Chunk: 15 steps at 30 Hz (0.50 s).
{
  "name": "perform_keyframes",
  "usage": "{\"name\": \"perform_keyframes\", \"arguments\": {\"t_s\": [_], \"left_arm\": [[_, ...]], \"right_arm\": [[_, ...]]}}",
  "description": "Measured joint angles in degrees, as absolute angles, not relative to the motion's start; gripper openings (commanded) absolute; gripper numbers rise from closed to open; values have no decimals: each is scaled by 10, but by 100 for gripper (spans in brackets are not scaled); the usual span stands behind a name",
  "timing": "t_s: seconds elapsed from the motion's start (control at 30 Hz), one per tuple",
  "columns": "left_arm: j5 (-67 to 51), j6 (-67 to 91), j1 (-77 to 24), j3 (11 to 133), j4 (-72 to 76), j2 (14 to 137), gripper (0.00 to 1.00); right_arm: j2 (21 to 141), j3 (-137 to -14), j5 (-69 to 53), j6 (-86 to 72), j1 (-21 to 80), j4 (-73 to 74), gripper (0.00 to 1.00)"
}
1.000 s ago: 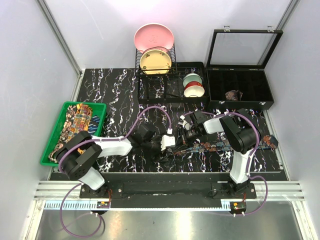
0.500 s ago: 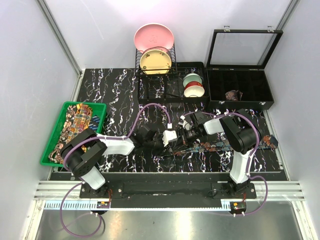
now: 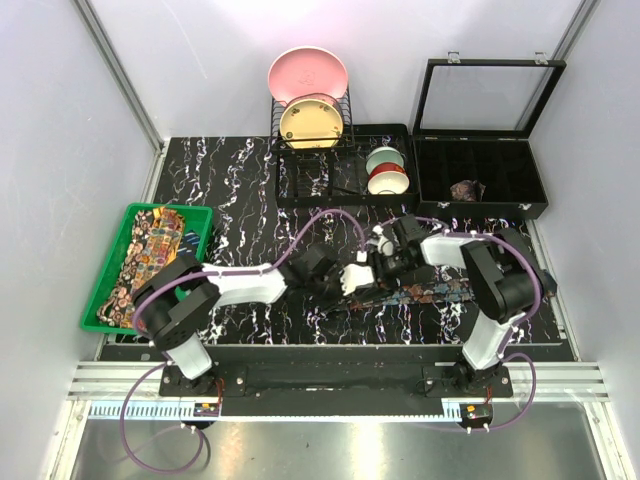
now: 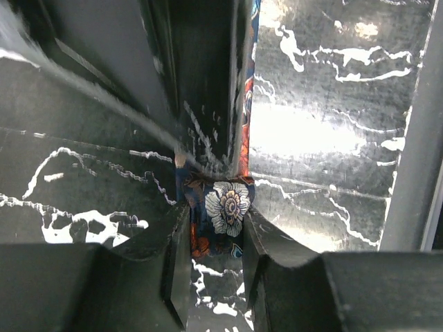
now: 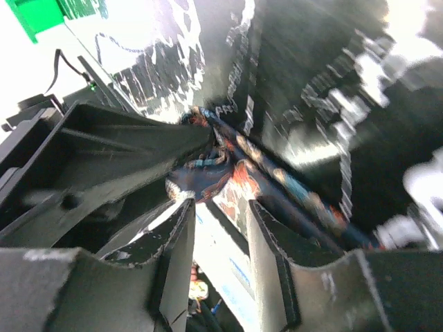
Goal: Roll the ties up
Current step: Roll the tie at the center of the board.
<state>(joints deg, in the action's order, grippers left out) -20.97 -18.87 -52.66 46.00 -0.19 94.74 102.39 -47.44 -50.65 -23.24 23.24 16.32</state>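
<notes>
A dark blue tie (image 3: 430,293) with reddish motifs lies along the front of the table, its left end bunched between both grippers. In the left wrist view my left gripper (image 4: 214,242) is shut on this end, a white flower on the fabric (image 4: 227,207) between its tips. My right gripper (image 5: 218,207) meets it from the other side, its tips closed on the same folded end (image 5: 242,176). From above, the left gripper (image 3: 366,286) and right gripper (image 3: 377,272) almost touch. More ties (image 3: 150,250) lie in a green tray (image 3: 100,290). A rolled brownish tie (image 3: 466,189) sits in the black box (image 3: 480,210).
A dish rack (image 3: 310,150) with pink and yellow plates stands at the back centre, two bowls (image 3: 386,172) beside it. The black box's lid stands open at the back right. The green tray is at the table's left edge.
My left gripper has moved right along the table to the tie's end and now meets the right gripper there. The right gripper has shifted slightly right and farther back.
</notes>
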Motion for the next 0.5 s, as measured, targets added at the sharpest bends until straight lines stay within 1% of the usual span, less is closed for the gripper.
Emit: {"name": "perform_keyframes", "arguments": {"t_s": [0.07, 0.2, 0.5], "left_arm": [[-201, -191, -533, 488, -26, 964, 11], [-191, -194, -540, 532, -70, 990, 11], [-164, -200, -551, 595, -149, 1020, 10]], "right_arm": [[1011, -474, -507, -215, 214, 195, 38], [1006, -470, -516, -190, 190, 217, 39], [1016, -451, -558, -232, 190, 123, 40]]}}
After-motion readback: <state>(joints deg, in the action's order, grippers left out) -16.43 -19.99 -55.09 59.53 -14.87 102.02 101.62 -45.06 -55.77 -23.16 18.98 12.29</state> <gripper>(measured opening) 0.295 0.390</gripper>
